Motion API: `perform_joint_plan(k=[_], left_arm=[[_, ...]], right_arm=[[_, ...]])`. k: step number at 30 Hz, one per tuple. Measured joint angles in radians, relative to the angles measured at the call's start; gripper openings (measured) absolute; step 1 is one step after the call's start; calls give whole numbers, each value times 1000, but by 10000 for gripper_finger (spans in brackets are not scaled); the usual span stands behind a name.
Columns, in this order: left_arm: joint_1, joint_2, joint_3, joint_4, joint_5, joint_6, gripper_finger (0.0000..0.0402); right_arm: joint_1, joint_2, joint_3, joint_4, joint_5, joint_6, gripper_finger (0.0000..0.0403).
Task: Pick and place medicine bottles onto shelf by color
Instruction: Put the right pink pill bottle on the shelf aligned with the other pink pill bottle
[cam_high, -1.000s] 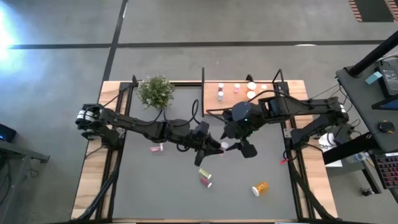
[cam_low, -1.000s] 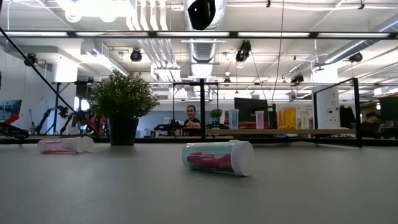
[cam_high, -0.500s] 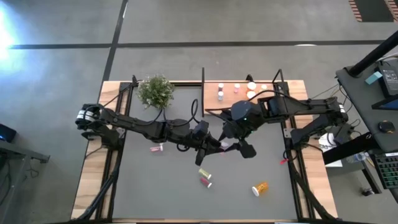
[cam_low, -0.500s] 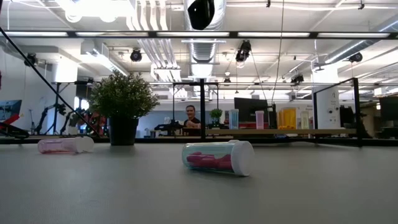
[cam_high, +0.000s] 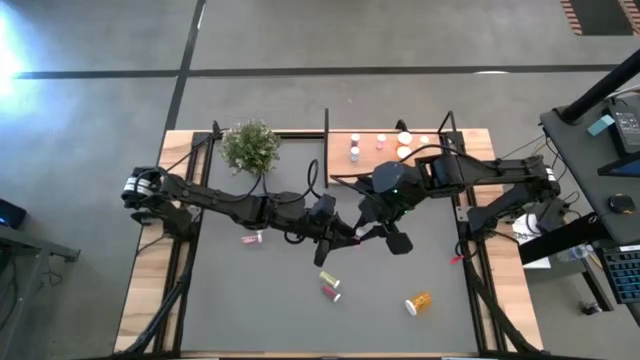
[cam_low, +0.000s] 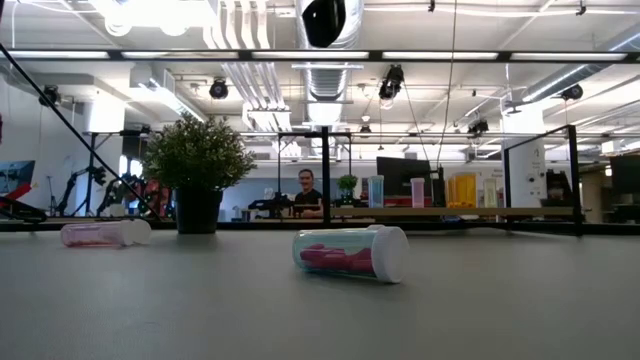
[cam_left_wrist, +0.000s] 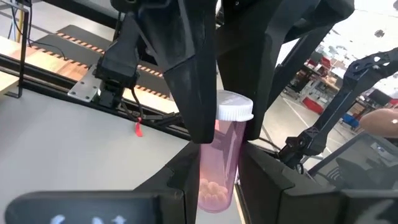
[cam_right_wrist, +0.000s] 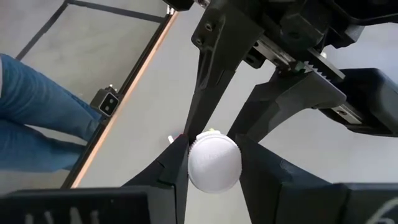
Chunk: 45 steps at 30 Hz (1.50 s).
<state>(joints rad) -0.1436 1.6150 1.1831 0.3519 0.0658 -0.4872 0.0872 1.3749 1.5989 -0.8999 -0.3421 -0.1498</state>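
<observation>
handover | I see left gripper (cam_left_wrist: 217, 180) and right gripper (cam_right_wrist: 213, 163) both clamped on pink bottle (cam_left_wrist: 219, 162) | mid-air transfer toward shelf (cam_high: 385, 150)

A dark grey tabletop (cam_high: 260, 300) with pale wooden side strips stands on a grey concrete floor (cam_high: 300, 40) crossed by dark lines. Overhead run silver ducts (cam_low: 250, 75), pipes and bright ceiling lights (cam_low: 150, 12). A potted green plant (cam_low: 197, 165) sits near the tabletop's far edge. Beyond it, a person (cam_low: 308, 190) sits at a desk. A workstation (cam_high: 610, 150) flanks the tabletop's right edge.
</observation>
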Motion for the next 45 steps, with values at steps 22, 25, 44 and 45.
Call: perform_joint_plan(k=[22, 25, 44, 45], left_arm=[[29, -3, -8, 32, -4, -49, 205], [40, -3, -10, 31, 9, -49, 205], [175, -191, -28, -321, 109, 111, 205], [183, -199, -28, -339, 109, 126, 205]], right_arm=[[-79, -44, 0, -201, 94, -3, 111], [-131, -50, 0, -274, 193, -29, 109], [-654, 0, -419, 154, 372, 78, 115], [-669, 9, -431, 180, 377, 85, 115]])
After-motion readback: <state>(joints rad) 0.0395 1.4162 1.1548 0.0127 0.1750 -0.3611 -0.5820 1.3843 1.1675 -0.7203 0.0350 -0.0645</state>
